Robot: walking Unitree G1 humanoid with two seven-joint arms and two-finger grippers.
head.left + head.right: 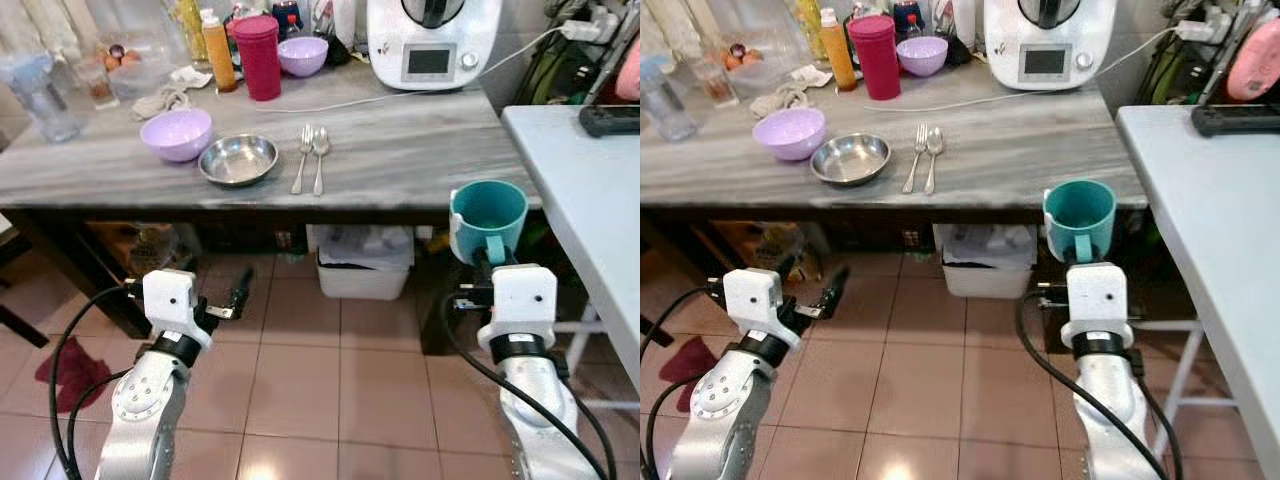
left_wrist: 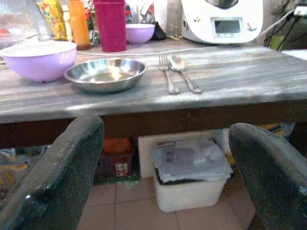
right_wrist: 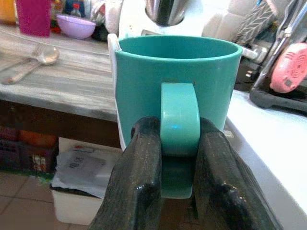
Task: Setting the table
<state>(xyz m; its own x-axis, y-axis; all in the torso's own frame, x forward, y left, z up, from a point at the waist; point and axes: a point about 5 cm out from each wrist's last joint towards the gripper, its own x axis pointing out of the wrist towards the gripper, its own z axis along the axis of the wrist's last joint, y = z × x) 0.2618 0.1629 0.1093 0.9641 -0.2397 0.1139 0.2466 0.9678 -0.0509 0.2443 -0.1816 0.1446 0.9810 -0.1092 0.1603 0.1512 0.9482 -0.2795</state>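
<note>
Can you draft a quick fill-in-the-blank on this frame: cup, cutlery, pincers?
1. The right pincer grips the teal cup by its ____.
2. The fork lies beside the ____.
3. The steel bowl sits between the cutlery and a ____ bowl.
4. The left pincer is ____.

Missing: handle; spoon; purple; open

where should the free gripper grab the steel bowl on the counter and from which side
Grip the steel bowl by its near rim, coming from the front edge of the wooden table with the left gripper, which is open and low in front of it. The bowl is shallow with a thin flared lip, so one finger inside and one outside suits it. The purple bowl crowds its left, the fork its right.
</note>
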